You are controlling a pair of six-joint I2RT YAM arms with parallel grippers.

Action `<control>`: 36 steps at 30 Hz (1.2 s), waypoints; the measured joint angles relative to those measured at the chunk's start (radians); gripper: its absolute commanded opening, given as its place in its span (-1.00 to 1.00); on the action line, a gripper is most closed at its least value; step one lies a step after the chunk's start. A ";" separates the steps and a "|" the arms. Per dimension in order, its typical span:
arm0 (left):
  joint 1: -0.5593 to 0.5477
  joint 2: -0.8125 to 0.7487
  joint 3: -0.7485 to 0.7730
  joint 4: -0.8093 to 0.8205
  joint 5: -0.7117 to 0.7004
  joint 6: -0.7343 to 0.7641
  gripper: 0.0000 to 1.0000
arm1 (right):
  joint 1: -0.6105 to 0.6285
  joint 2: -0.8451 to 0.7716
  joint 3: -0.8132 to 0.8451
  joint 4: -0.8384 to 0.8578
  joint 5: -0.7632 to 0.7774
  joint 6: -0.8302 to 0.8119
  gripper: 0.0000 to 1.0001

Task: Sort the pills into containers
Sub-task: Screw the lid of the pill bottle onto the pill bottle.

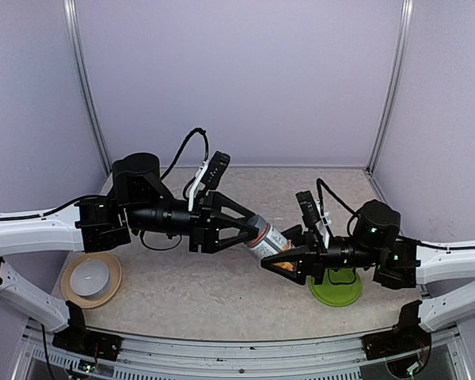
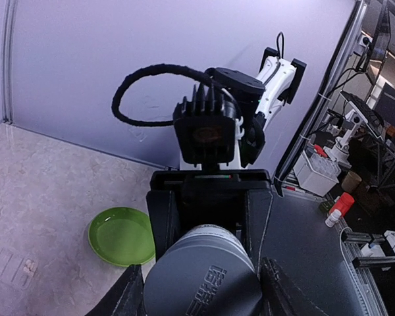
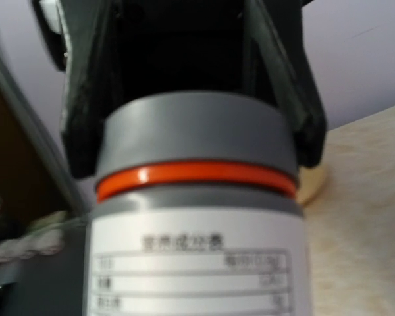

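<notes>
Left gripper (image 1: 253, 233) is closed on the cap (image 2: 204, 280). Right gripper (image 1: 275, 250) is closed on the body of the bottle (image 1: 267, 240), held in mid-air beside the plate (image 1: 336, 293). Bottle is likely rigid, light and smooth: grip cap sides and mid-body.
</notes>
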 measured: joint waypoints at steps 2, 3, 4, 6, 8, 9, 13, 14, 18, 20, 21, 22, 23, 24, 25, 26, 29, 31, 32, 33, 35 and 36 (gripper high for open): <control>-0.003 -0.005 0.000 -0.003 0.012 0.026 -0.29 | -0.013 0.018 -0.001 0.033 -0.064 0.048 -1.00; -0.004 -0.009 0.000 -0.007 0.023 0.042 -0.29 | -0.018 0.031 -0.001 0.053 -0.095 0.073 -1.00; -0.005 -0.012 0.000 -0.011 0.034 0.059 -0.29 | -0.021 0.043 -0.001 0.073 -0.127 0.100 -1.00; -0.009 -0.020 0.000 -0.021 0.059 0.102 -0.18 | -0.026 0.070 -0.001 0.116 -0.189 0.155 -1.00; -0.018 -0.028 0.000 -0.031 0.074 0.146 0.07 | -0.029 0.097 -0.001 0.161 -0.253 0.217 -1.00; -0.024 -0.032 0.000 -0.035 0.077 0.167 0.16 | -0.030 0.108 -0.001 0.180 -0.281 0.246 -1.00; -0.044 -0.037 -0.003 -0.026 0.097 0.215 0.96 | -0.031 0.109 0.002 0.180 -0.321 0.286 -1.00; -0.046 -0.038 -0.011 -0.011 0.106 0.211 0.98 | -0.031 0.098 0.005 0.150 -0.314 0.273 -1.00; -0.034 -0.050 -0.061 0.047 0.101 0.126 0.98 | -0.031 0.016 0.033 -0.002 -0.220 0.180 -1.00; -0.028 -0.055 -0.073 0.062 0.056 0.064 0.98 | -0.031 -0.033 0.046 -0.067 -0.155 0.120 -1.00; -0.025 -0.056 -0.073 0.068 0.026 0.033 0.98 | -0.031 -0.055 0.051 -0.095 -0.119 0.091 -1.00; -0.023 -0.059 -0.073 0.076 -0.006 -0.013 0.98 | -0.031 -0.074 0.055 -0.119 -0.083 0.064 -1.00; -0.022 -0.061 -0.073 0.084 -0.038 -0.048 0.98 | -0.031 -0.091 0.057 -0.142 -0.046 0.038 -1.00; -0.021 -0.063 -0.073 0.094 -0.075 -0.101 0.98 | -0.031 -0.101 0.059 -0.160 -0.017 0.017 -1.00; -0.021 -0.064 -0.073 0.105 -0.105 -0.141 0.98 | -0.031 -0.108 0.062 -0.181 0.021 -0.008 -1.00; -0.021 -0.066 -0.073 0.113 -0.138 -0.186 0.98 | -0.031 -0.111 0.063 -0.198 0.058 -0.030 -1.00; -0.023 -0.068 -0.073 0.136 -0.208 -0.288 0.98 | -0.031 -0.106 0.066 -0.248 0.148 -0.079 -1.00; -0.032 -0.068 -0.069 0.137 -0.261 -0.332 0.98 | -0.031 -0.097 0.068 -0.268 0.184 -0.100 -1.00; -0.038 -0.066 -0.064 0.134 -0.282 -0.348 0.98 | -0.031 -0.090 0.070 -0.277 0.202 -0.111 -1.00; -0.044 -0.061 -0.056 0.128 -0.308 -0.360 0.98 | -0.031 -0.085 0.072 -0.283 0.214 -0.117 -1.00; -0.055 -0.049 -0.034 0.117 -0.349 -0.381 0.97 | -0.029 -0.072 0.084 -0.291 0.239 -0.132 -1.00; -0.059 -0.042 -0.025 0.113 -0.369 -0.388 0.98 | -0.029 -0.068 0.090 -0.293 0.250 -0.138 -1.00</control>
